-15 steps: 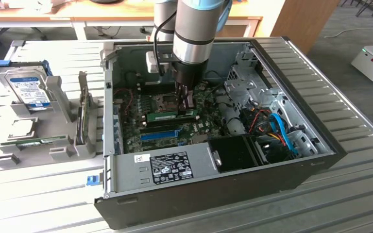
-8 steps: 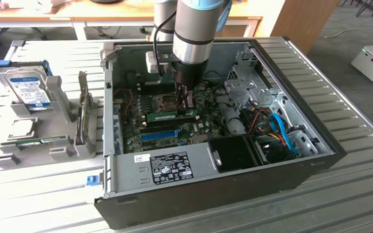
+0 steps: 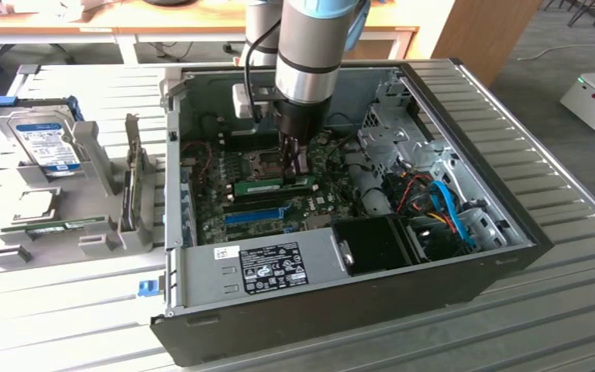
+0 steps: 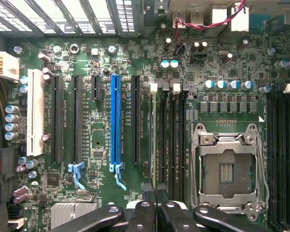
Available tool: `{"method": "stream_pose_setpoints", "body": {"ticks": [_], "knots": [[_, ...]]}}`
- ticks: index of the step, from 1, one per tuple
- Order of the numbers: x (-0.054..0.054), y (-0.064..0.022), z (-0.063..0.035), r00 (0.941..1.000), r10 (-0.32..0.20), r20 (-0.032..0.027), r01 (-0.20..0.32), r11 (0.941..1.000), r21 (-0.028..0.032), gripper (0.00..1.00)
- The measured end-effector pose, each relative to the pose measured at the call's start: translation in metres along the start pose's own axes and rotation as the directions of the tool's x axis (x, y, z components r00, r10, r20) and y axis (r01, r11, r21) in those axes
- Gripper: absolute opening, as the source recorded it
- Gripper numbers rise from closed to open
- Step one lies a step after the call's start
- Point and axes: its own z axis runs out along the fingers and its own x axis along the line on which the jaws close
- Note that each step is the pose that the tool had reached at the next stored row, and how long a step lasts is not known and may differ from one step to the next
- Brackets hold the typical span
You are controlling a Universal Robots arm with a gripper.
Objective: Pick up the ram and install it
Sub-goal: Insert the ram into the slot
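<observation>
Grip: end effector [image 3: 297,178] almost shut, apparently on the ram [image 3: 269,186] | Place: ram at memory slots [image 4: 171,135], just beside CPU socket [image 4: 227,169] | Progress: pick-up was done, seating not confirmed | Room: case [image 3: 328,318] walls stood well apart from socket; slots were free.

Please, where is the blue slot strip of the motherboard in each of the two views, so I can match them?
Exterior view: the blue slot strip lies on the motherboard inside the open case, nearer the camera than the claw.
Wrist view: the strip stands between black slots.
Shared landmark: the claw.
</observation>
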Motion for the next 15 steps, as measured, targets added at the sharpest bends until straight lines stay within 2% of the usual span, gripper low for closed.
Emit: {"method": "stream_pose_setpoints", "body": {"ticks": [15], "knots": [[-0.0009, 0.0, 0.0007, 1.0, 0.0, 0.0001, 0.0, 1.0, 0.0001, 0.12]]}}
